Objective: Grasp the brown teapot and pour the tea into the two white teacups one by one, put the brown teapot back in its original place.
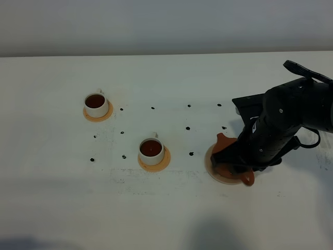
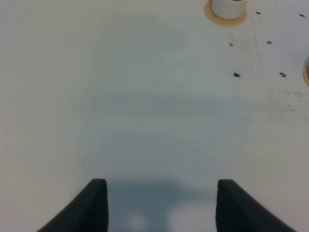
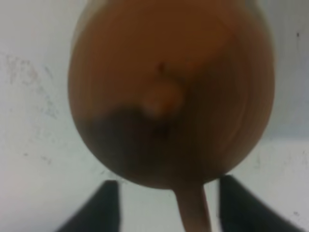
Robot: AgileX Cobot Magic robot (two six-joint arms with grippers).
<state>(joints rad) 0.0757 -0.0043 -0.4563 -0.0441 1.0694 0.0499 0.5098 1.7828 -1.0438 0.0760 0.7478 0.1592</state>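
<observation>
The brown teapot [image 1: 226,143] stands on its pale beige coaster [image 1: 212,167] at the right, mostly hidden under my right arm; only its spout and handle tip show. In the right wrist view the teapot [image 3: 169,87] fills the frame, with its loop handle [image 3: 192,209] between the spread fingers. My right gripper [image 3: 166,186] is open and its fingers do not touch the handle. Two white teacups [image 1: 96,103] [image 1: 151,151] hold dark tea and stand on orange-tan coasters. My left gripper [image 2: 159,186] is open and empty over bare table.
The white table [image 1: 166,78] carries small dark marker dots [image 1: 153,108] between the cups and the teapot. In the left wrist view one cup on its coaster [image 2: 226,10] shows at the frame's edge, far from the left fingers.
</observation>
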